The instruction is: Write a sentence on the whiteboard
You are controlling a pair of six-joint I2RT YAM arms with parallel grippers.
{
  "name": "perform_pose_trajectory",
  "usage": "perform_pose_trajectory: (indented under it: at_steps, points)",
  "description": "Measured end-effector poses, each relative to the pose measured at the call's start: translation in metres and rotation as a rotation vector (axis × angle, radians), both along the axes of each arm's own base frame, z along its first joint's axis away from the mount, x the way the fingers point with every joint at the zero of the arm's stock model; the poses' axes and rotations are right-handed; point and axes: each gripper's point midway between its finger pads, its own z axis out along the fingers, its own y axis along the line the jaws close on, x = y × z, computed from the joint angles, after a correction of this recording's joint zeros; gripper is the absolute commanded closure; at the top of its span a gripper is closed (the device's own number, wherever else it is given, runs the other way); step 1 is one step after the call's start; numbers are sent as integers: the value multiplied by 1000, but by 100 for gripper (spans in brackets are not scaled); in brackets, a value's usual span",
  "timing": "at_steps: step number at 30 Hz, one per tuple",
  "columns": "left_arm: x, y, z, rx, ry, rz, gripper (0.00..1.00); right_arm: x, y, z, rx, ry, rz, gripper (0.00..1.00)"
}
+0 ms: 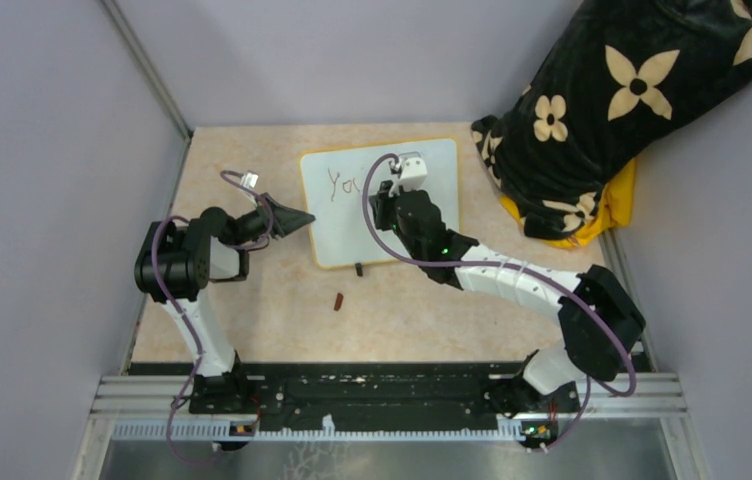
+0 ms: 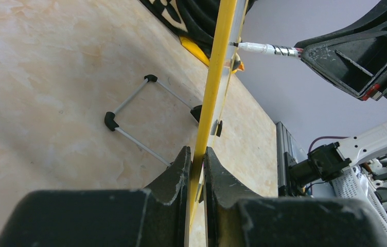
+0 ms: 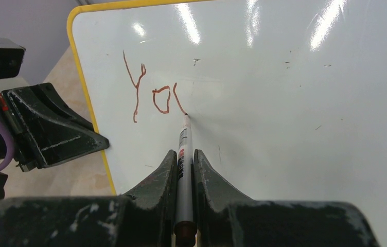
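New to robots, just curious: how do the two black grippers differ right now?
The left gripper pinches the glossy white whiteboard by its yellow-framed edge; the right gripper clamps a grey marker. The left sits beside the board; the right faces its surface, marker tip touching the reddish-brown writing. Both are black, two-fingered and shut on something.

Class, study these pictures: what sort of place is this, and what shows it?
Probably a robot lab test cell: two robot arms bolted to a metal rail, plain grey walls boxing in the table, and a whiteboard set out for writing.

Grey walls [image 1: 42,120], beige marbled table [image 1: 272,320], floral blanket [image 1: 632,100]
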Motion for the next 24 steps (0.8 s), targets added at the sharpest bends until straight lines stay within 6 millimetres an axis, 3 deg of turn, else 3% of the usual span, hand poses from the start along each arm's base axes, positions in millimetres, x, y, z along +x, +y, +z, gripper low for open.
perform_pose_trajectory:
  at_steps: [24]
  points:
    - [0, -2, 0, 0, 0, -3, 100, 7, -12, 9, -12, -13, -55, 100]
